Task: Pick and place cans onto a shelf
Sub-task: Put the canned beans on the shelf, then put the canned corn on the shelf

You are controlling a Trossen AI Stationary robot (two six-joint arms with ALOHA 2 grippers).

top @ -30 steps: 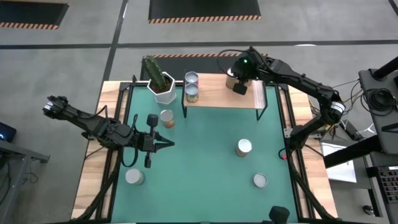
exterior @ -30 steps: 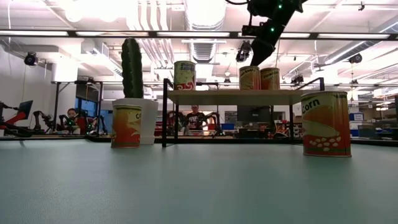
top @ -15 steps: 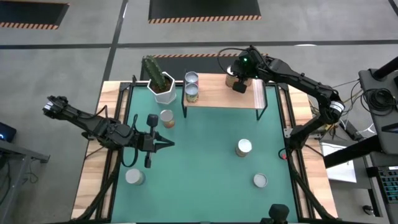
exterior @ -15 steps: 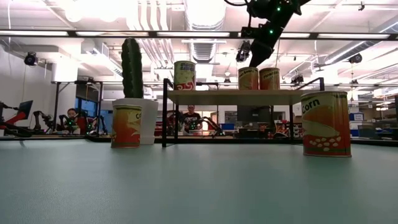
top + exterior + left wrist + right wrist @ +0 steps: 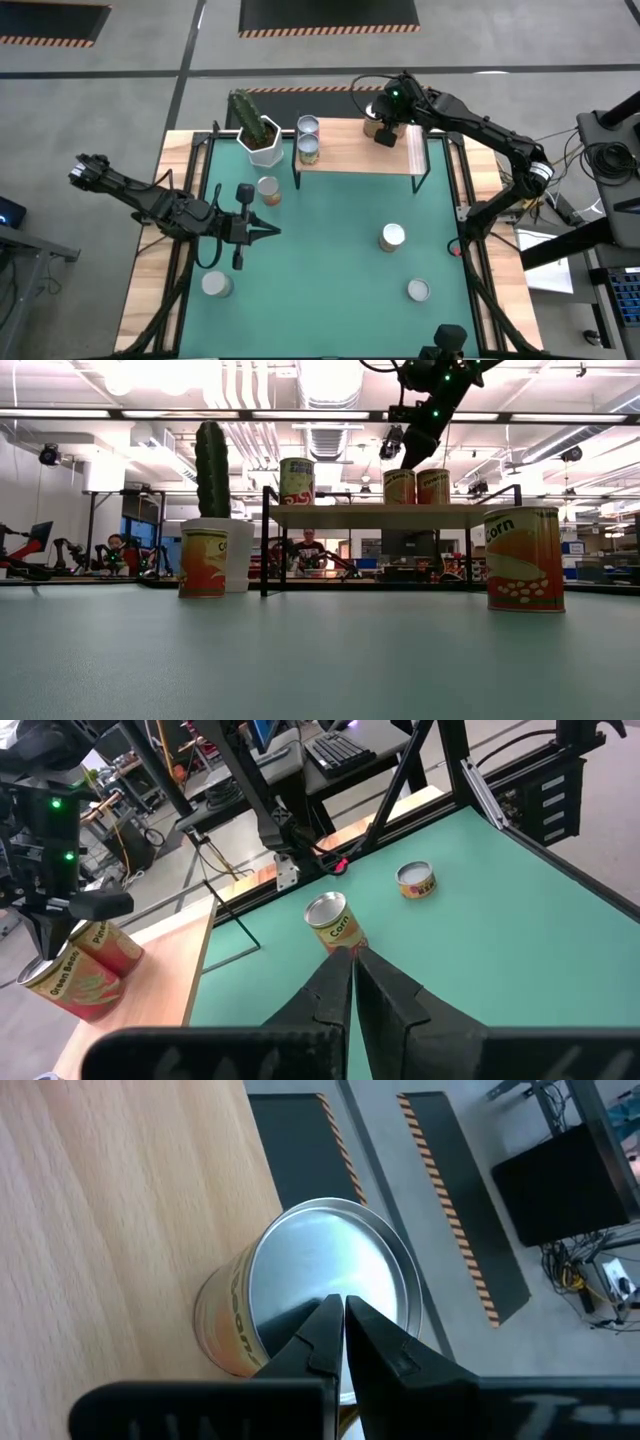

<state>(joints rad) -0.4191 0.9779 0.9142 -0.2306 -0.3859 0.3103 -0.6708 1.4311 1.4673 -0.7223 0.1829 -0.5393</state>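
The light-wood shelf (image 5: 360, 160) stands at the table's far side. Two cans (image 5: 308, 138) stand on its left end and two (image 5: 417, 486) on its right end. My right gripper (image 5: 343, 1305) is shut and hovers just above the silvery top of a right-end can (image 5: 330, 1270); in the low view it (image 5: 408, 458) hangs close over that pair. Several more cans stand on the green mat: one by the pot (image 5: 268, 190), a corn can (image 5: 392, 236), one near right (image 5: 418, 290), one near left (image 5: 215, 285). My left gripper (image 5: 272, 232) is shut and empty over the mat's left side.
A white hexagonal cactus pot (image 5: 262, 140) stands just left of the shelf. The table's black frame rails (image 5: 462, 200) run along the mat's sides. Bare mat lies between the corn can and my left gripper. People sit in the room beyond (image 5: 306, 545).
My right gripper has shifted a little toward the table's far edge above the shelf's right-end cans. Those cans have shifted slightly too; the other cans have stayed where they were.
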